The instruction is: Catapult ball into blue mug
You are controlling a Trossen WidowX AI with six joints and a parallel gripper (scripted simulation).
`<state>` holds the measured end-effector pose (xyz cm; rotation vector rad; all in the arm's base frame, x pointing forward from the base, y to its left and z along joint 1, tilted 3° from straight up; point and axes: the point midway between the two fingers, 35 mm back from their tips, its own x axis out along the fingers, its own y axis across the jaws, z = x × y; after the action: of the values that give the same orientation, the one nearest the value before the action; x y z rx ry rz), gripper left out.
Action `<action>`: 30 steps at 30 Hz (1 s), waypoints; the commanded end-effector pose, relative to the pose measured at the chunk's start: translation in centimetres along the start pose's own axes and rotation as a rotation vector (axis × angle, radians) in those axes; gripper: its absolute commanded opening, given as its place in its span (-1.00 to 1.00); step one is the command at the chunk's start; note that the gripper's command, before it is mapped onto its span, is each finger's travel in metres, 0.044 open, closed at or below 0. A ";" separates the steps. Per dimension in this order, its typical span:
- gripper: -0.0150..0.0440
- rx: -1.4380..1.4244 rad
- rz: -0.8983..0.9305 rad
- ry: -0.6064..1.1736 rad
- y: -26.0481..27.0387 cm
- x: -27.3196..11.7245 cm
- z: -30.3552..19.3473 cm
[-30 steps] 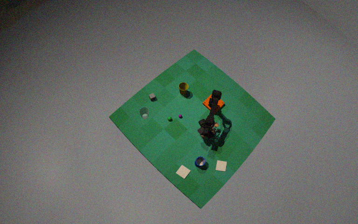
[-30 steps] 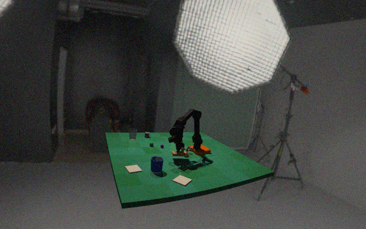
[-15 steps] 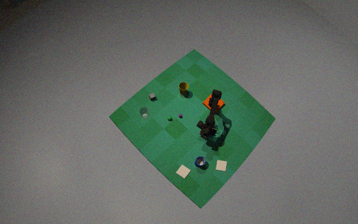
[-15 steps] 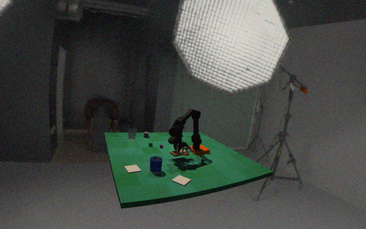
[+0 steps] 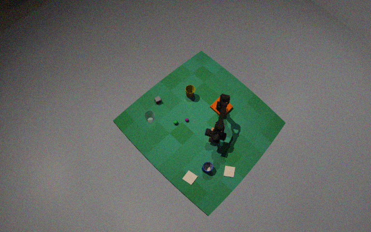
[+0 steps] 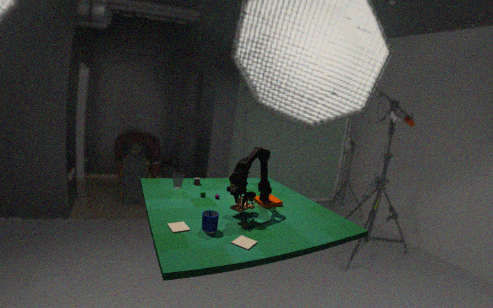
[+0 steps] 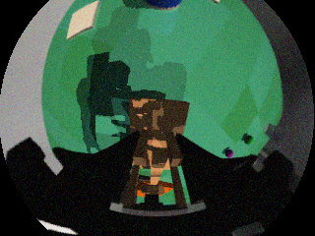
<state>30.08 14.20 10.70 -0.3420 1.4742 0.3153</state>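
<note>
The wooden catapult (image 6: 237,208) (image 7: 169,115) sits under the arm, largely hidden by it in the top view. My gripper (image 6: 242,203) (image 7: 157,135) is low over the catapult and shut on its wooden frame; the exact part is unclear. The blue mug (image 5: 207,167) (image 6: 210,221) (image 7: 163,2) stands upright apart from the catapult, whose broad end faces roughly towards it in the wrist view. A small green ball (image 5: 176,122) (image 6: 203,194) (image 7: 247,139) and a small magenta ball (image 5: 186,119) (image 6: 217,196) (image 7: 228,152) lie on the mat. Whether the catapult's cup holds anything is not visible.
Pale square tiles (image 5: 190,177) (image 5: 229,171) (image 6: 178,226) (image 6: 244,242) lie either side of the mug. A yellow cup (image 5: 190,91), a clear cup (image 5: 149,116) (image 6: 177,180) and a grey cube (image 5: 157,100) (image 6: 196,181) stand farther off. The arm rises from an orange base (image 5: 213,106) (image 6: 275,203).
</note>
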 end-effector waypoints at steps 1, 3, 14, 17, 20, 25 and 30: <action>-0.49 -0.010 -0.001 -0.005 0.1 0.0 0.2; -0.49 -0.010 -0.001 -0.005 0.1 0.3 0.2; -0.49 -0.010 -0.001 -0.005 0.1 2.2 0.3; -0.49 -0.010 -0.001 -0.005 0.1 2.7 0.3; -0.49 -0.010 -0.001 -0.005 0.1 3.1 0.3; -0.49 -0.010 -0.001 -0.005 0.1 4.0 0.3; -0.49 -0.006 0.000 -0.001 0.2 4.3 0.1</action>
<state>30.44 14.41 6.31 -0.3469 1.4732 0.3199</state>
